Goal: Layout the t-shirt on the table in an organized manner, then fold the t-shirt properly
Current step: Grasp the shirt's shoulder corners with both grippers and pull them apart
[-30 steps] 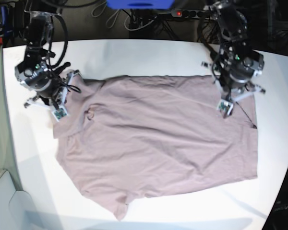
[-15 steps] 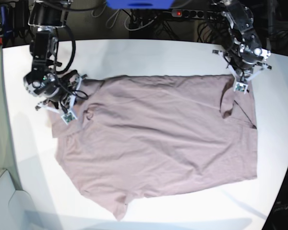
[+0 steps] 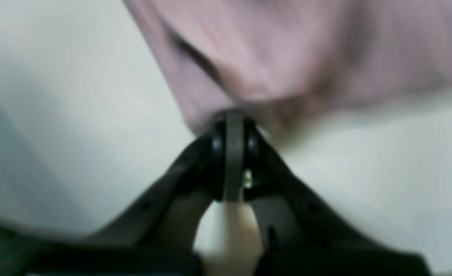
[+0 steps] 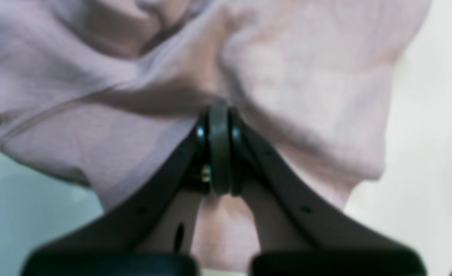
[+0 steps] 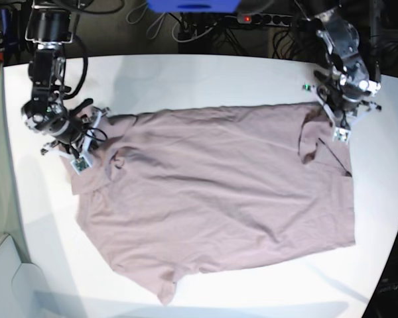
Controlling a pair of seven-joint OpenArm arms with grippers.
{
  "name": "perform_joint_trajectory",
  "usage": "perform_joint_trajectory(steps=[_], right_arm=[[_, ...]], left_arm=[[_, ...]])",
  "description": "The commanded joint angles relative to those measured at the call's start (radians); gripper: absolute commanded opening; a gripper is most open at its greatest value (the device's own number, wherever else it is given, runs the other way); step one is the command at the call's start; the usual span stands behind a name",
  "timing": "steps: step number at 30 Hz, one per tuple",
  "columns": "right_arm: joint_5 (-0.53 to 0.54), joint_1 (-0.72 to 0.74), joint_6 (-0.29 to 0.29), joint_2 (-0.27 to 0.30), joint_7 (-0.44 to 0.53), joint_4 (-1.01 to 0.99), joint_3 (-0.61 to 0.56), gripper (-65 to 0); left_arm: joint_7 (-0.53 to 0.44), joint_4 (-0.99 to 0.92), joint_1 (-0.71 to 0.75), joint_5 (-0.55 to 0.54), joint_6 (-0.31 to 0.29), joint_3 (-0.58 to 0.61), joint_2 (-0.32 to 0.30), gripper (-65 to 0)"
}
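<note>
Found the plain dusty mauve-pink short-sleeved t-shirt of soft fabric [image 5: 219, 192] spread mostly flat across the middle of the large smooth white tabletop [image 5: 205, 76], with the neck end towards the base view's left and the hem towards its right. Noted long shallow wrinkles over the body, a bunched fold at the far hem corner, and a twisted sleeve at the near edge.

Saw the left gripper [image 5: 341, 129] at that far hem corner; from the left wrist view, found its fingers [image 3: 226, 153] pressed together with a peak of cloth caught at the tips and drawn up off the surface. Saw the right gripper [image 5: 79, 158] at the far shoulder, beside the neck; from the right wrist view, found its fingers [image 4: 218, 153] likewise together, pinching a ridge of fabric gathered around the tips.

Judged the cloth light, limp and clingy: likely to sag and drape wherever lifted, to drag its wrinkles along rather than shed them, and to slip from a shallow pinch. Judged nothing fragile here, though stretching at the neck seemed possible. Judged the best holds to be seams and corners: shoulder points, hem corners and sleeve ends, taken in matched pairs and kept taut between the two arms. Could not tell how many layers each pinch held.
</note>
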Motion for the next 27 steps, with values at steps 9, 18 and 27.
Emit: perform_joint_trajectory(steps=[9, 18, 27], right_arm=[[-0.040, -0.042, 0.003, 0.089, -0.048, 0.007, 0.004, -65.0], [-0.040, -0.126, 0.003, 0.100, -0.057, 0.303, 0.104, -65.0], [-0.038, -0.083, 0.003, -0.074, -0.057, 0.440, 0.018, -65.0]], left_arm=[[-0.126, -0.282, -0.141, 0.016, -0.007, -0.136, -0.010, -64.9], [-0.124, -0.184, -0.170, 0.016, -0.007, -0.211, -0.046, -64.9], [0.109, 0.138, -0.083, -0.121, -0.007, -0.210, -0.033, -64.9]])
